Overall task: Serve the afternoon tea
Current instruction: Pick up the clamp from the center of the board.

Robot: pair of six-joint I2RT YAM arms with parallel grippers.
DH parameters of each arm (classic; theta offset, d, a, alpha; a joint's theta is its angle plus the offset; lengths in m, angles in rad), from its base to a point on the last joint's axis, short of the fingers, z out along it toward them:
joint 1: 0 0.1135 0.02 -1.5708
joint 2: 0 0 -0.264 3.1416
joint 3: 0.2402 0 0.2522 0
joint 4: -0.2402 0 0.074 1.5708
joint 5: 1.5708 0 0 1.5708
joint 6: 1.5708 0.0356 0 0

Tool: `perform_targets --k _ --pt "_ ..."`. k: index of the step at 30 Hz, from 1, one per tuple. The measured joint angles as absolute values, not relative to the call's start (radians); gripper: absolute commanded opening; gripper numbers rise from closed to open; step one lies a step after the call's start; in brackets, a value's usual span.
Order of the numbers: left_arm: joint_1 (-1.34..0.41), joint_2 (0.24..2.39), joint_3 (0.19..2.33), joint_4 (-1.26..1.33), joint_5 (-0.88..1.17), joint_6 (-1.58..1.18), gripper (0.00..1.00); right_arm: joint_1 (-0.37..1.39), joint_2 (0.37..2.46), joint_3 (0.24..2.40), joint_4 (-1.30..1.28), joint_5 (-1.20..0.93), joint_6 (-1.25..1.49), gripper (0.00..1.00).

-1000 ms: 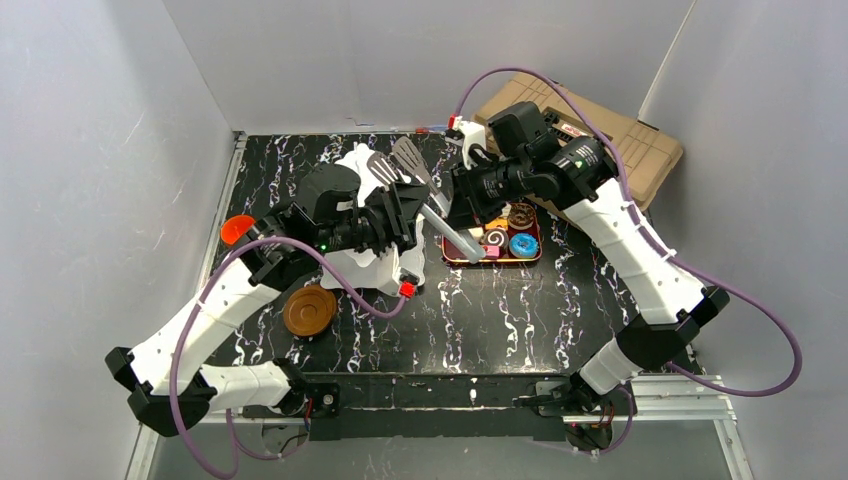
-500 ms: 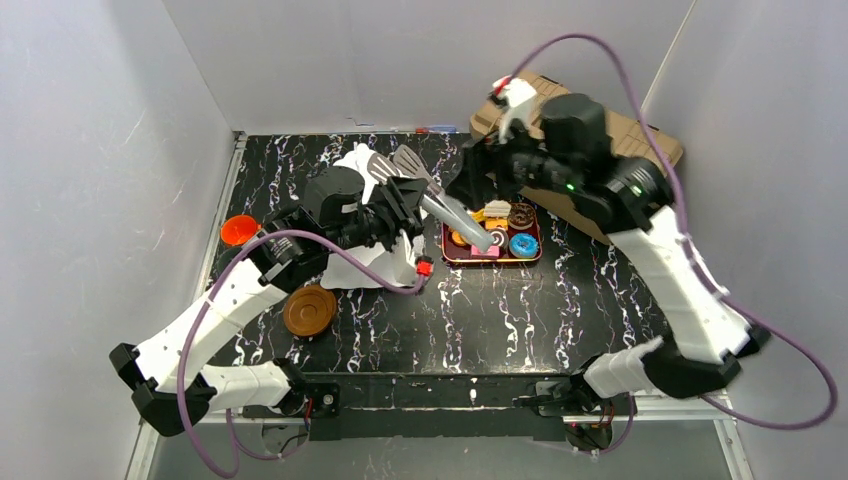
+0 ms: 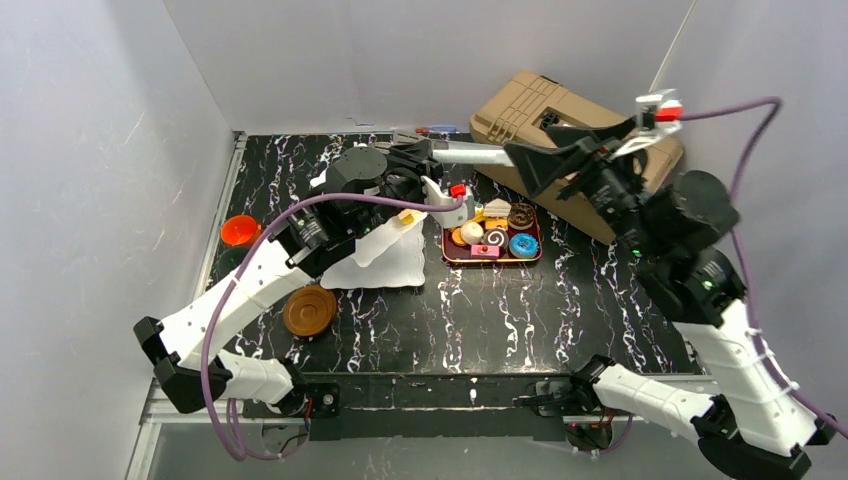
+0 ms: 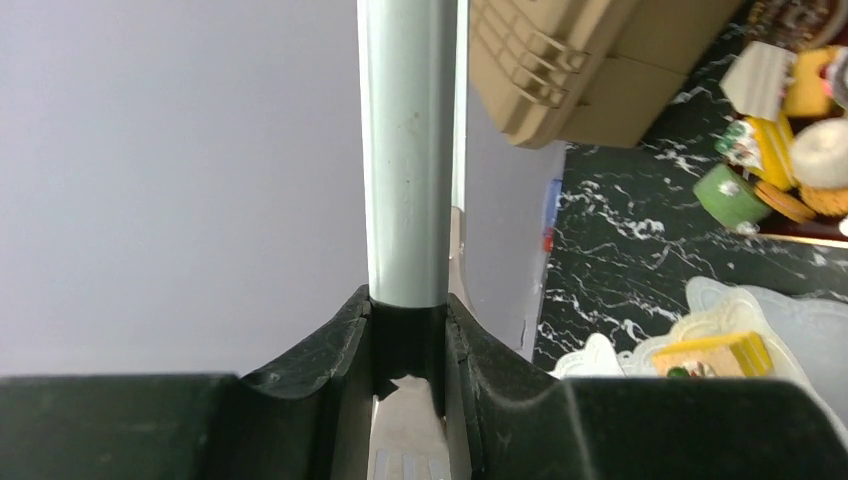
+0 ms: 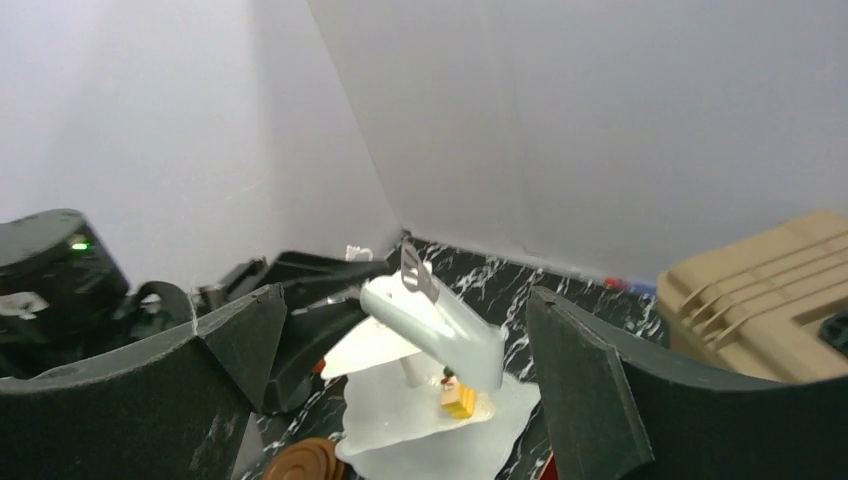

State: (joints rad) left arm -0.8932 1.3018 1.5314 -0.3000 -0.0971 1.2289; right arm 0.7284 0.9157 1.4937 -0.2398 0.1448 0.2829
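Wrist view: left gripper [image 4: 405, 315] is clamped on the grey handle of the tongs [image 4: 405, 150], and the handle runs straight up the middle of the frame. In the top view the tongs point right from upper centre, toward the toolbox [image 3: 560, 115] at upper right.

The right gripper [image 5: 400, 330] has its fingers [image 5: 585, 360] wide apart and grips nothing. It sits raised at upper right of the top view. The tongs' free end shows between the fingers, farther off.

The stand [image 3: 385, 255] is left of centre, with a yellow pastry [image 5: 458, 400] on one plate. The red tray [image 3: 500, 261] of pastries [image 3: 495, 238] is just right of the stand. The orange cup [image 3: 238, 229] is at far left. The saucers [image 3: 309, 310] are stacked below and left of the stand.
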Motion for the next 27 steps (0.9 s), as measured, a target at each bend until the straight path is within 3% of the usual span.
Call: perform_targets --k 5,13,19,27 --pt "-0.942 1.271 1.444 -0.107 -0.174 1.216 0.00 0.728 0.980 1.407 -0.166 0.135 0.367 0.99" --pt "-0.975 1.253 1.401 -0.001 -0.195 1.215 0.00 0.728 1.028 1.309 -0.066 0.134 0.483 0.98" --pt "-0.975 1.253 1.401 0.020 -0.207 1.199 0.00 0.728 1.030 1.280 0.084 0.097 0.555 0.82" --pt "-0.974 1.253 1.411 -0.005 -0.233 1.124 0.00 0.729 1.110 1.263 0.157 0.038 0.642 0.74"
